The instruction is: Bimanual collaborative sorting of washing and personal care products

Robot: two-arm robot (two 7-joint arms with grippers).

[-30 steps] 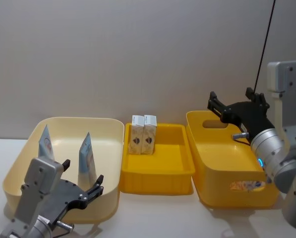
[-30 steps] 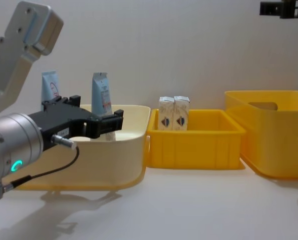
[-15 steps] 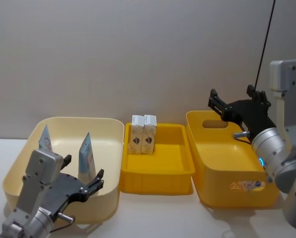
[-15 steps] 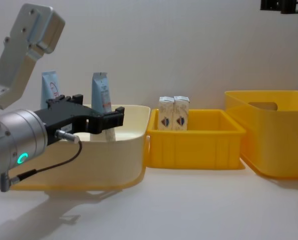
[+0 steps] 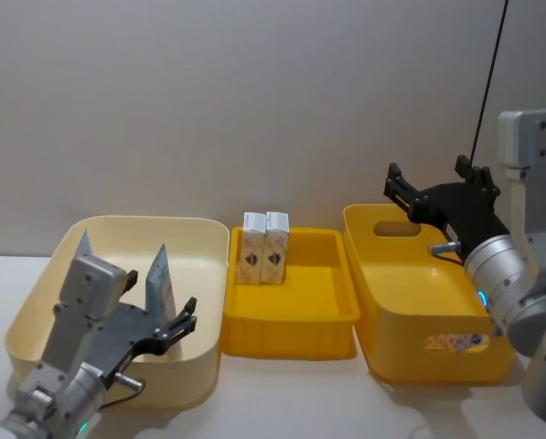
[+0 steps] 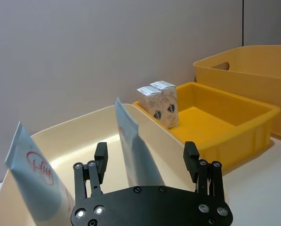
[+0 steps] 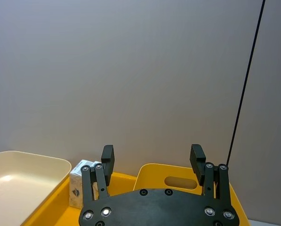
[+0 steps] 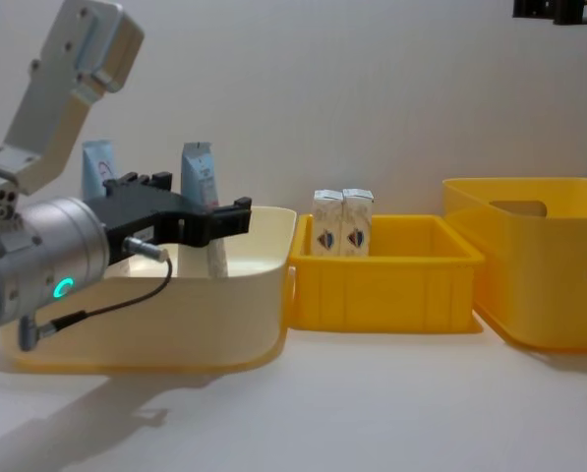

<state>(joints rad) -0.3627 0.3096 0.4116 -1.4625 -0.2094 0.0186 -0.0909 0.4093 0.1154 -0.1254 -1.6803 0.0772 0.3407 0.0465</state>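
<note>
Looking from the head: left tool (image 5: 163, 315) spread wide, empty, near a standing tube (image 5: 160, 274) in the cream bin (image 5: 135, 219); right tool (image 5: 426, 174) likewise gaping, empty, above the deep yellow bin (image 5: 419, 311). From the left wrist: tube (image 6: 128, 136) framed between the fingers (image 6: 101, 153). Seems light, soft, slick; suits a gentle mid-body pinch.

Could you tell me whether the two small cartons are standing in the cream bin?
No, the two small cartons stand side by side in the middle yellow tray.
</note>
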